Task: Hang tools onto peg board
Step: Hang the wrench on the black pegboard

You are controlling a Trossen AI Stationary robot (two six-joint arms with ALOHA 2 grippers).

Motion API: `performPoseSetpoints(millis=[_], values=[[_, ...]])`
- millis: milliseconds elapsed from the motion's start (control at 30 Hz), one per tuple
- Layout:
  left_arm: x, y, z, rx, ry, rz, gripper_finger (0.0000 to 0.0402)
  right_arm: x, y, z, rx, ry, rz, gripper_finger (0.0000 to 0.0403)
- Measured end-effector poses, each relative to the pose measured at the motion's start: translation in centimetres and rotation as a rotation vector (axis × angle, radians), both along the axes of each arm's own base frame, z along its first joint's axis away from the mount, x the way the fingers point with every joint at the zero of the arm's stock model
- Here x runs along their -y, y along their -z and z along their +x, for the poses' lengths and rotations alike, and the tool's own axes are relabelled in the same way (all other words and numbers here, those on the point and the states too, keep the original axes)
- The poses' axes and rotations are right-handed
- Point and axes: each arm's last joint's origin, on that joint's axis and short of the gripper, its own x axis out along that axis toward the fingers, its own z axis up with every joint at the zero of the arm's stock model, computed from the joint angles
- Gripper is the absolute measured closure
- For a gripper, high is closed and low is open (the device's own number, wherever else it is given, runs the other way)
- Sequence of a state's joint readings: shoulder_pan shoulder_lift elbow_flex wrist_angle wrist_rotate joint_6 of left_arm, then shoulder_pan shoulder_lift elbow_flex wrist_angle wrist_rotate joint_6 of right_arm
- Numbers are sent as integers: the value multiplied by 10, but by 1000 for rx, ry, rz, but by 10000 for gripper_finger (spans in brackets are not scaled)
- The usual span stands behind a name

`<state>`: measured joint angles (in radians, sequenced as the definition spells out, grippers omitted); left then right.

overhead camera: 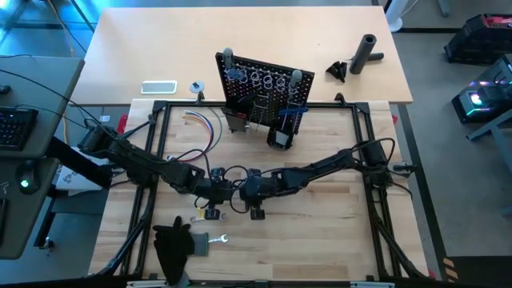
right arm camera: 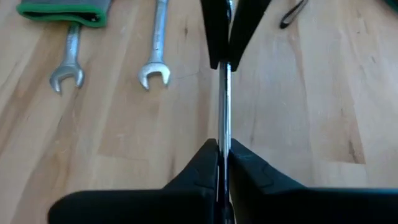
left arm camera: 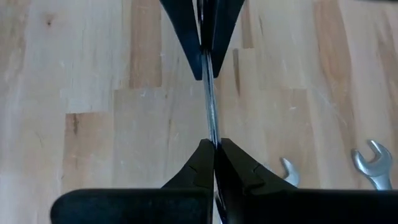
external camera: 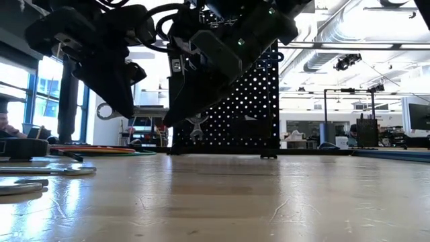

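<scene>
A silver wrench [left arm camera: 211, 106], seen edge-on, hangs above the table's middle between my two grippers. My left gripper [left arm camera: 214, 149] is shut on one stretch of it, and my right gripper [right arm camera: 222, 146] is shut on another, facing the left one. In the high view the two grippers meet at mid-table [overhead camera: 234, 190]. The peg board [overhead camera: 260, 88] stands upright at the table's far side. Two more wrenches [right arm camera: 155, 50] [right arm camera: 68, 56] lie flat on the wood. My left gripper pinches the wrench's shaft [left arm camera: 212, 138] between its two fingers, on its flat faces. The fingers slant down from the table's left. The wrench runs on ahead to the other gripper, lifted clear; its ring end [external camera: 102, 111] shows beside the fingers. My right gripper pinches the shaft [right arm camera: 224, 137] between its two fingers, on its flat faces. The fingers slant down from the table's right. The wrench is roughly level and clear of the table; its open end [external camera: 197, 124] shows beside the fingers.
A black glove-like cloth [overhead camera: 172, 244] and a wrench [overhead camera: 218, 238] lie near the front edge. Coloured wires [overhead camera: 204, 128] lie left of the peg board. A black cylinder [overhead camera: 366, 52] stands at the far right. Bare wood lies right of the grippers.
</scene>
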<state>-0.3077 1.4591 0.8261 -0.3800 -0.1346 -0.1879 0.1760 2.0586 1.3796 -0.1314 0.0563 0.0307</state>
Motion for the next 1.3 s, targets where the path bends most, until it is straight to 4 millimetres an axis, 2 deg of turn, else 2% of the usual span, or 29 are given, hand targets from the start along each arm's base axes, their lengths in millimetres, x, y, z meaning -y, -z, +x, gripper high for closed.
performPoseSetpoints(millis=[167,333,533,700,900,1033,1167,1300], values=[[-1,0,1,7,-5,1,395,1,0,-1,-11,18,-24,388],[-2,-1,3,28,-8,6,356,4,2,-5,-58,53,-71,396],[-2,-9,-2,41,-9,10,302,17,1,-22,-236,134,-78,398],[-6,-25,-11,97,-52,60,288,25,-9,-36,-330,175,-83,399],[-10,-43,-24,156,-86,85,289,36,-43,-43,-252,191,-98,399],[-6,-47,-29,176,-82,104,289,46,-74,-53,-179,205,-111,399],[-2,-47,-32,171,-69,122,289,56,-109,-70,-97,231,-135,400],[2,-46,-34,170,-73,134,289,64,-141,-98,-12,255,-136,400]])
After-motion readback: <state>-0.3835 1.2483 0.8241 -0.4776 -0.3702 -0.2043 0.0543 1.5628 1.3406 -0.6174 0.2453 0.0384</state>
